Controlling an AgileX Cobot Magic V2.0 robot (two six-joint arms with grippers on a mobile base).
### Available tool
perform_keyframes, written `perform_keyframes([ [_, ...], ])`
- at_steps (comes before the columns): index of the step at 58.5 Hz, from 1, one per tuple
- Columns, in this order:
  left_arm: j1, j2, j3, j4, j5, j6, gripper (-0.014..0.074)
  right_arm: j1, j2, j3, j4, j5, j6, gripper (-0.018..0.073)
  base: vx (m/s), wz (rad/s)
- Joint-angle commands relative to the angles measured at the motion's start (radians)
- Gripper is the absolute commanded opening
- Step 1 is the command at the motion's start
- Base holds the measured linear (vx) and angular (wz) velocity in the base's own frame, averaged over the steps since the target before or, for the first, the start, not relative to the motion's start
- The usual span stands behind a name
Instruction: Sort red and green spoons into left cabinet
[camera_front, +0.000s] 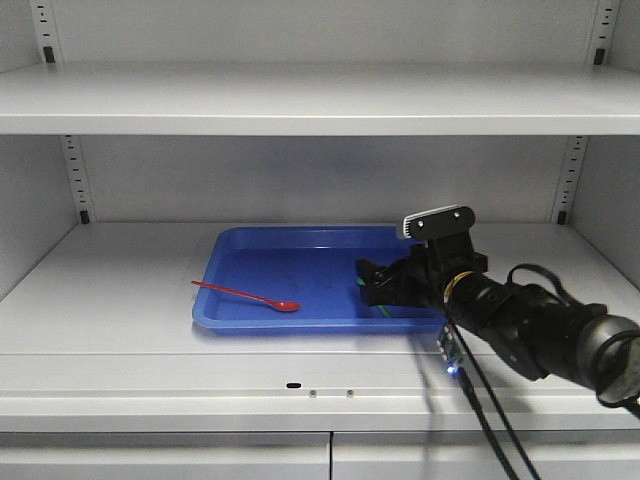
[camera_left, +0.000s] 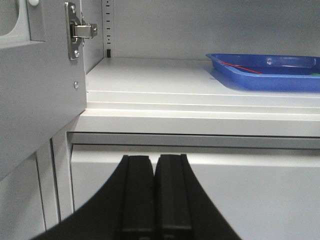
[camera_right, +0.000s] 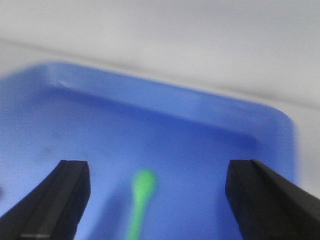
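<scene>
Standing in front of the grey cabinet (camera_front: 120, 290): the blue tray (camera_front: 300, 255) sits mid-shelf w/ the red spoon (camera_front: 247, 296) lying flat in its left half, handle tip hanging over the left rim, bowl pointing toward the middle. The green spoon (camera_right: 139, 200) lies in the tray's right half, directly under the right gripper (camera_front: 385, 285); from the front only a thin green sliver shows past the arm. In the wrist view that claw is spread wide, one finger either side of the spoon, nothing held, the spoon's oval bowl pointing toward the tray's back wall. The view's blurry, so I can't tell if a finger touches the tray floor.

The left gripper (camera_left: 155, 200) hangs low in front of the cabinet, below the shelf edge, fingers pressed together, empty.

Handling, my guess: both spoons look v. light, thin, stiff plastic, prob. slick, and lying flat they'd skid or flip if nudged. Best hold is across the handle near the middle, not the bowl. Both look sorted already.
</scene>
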Motion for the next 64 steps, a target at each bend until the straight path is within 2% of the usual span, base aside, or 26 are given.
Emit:
perform_keyframes([
  [1, 0.002, -0.019, -0.002, -0.002, -0.079, -0.008, -0.0008, 0.0, -0.124, -0.033, 0.04, 0.091, -0.014, 0.0591, 0.0, 0.0],
  [7, 0.002, -0.019, -0.002, -0.002, -0.079, -0.008, -0.0008, 0.0, -0.213, -0.033, 0.097, 0.27, -0.015, 0.0591, 0.0, 0.0],
  [19, 0.002, -0.019, -0.002, -0.002, -0.079, -0.008, -0.0008, 0.0, -0.353, -0.004, 0.083, 0.558, -0.042, 0.0567, 0.0, 0.0],
  [27, 0.002, -0.019, -0.002, -0.002, -0.079, -0.008, -0.0008, -0.002, -0.491, 0.184, 0.078, 0.524, -0.061, 0.0495, 0.0, 0.0],
  [36, 0.002, -0.019, -0.002, -0.002, -0.079, -0.008, -0.0008, -0.012, -0.675, 0.447, 0.038, 0.444, -0.066, 0.0359, 0.0, 0.0],
  [53, 0.002, -0.019, -0.002, -0.002, -0.079, -0.008, -0.0008, -0.041, -1.022, 0.832, 0.033, 0.399, -0.066, -0.0017, 0.0, 0.0],
  [64, 0.002, -0.019, -0.002, -0.002, -0.079, -0.008, -0.0008, -0.041, -1.221, 1.011, 0.033, 0.38, -0.066, -0.001, 0.0, 0.0],
])
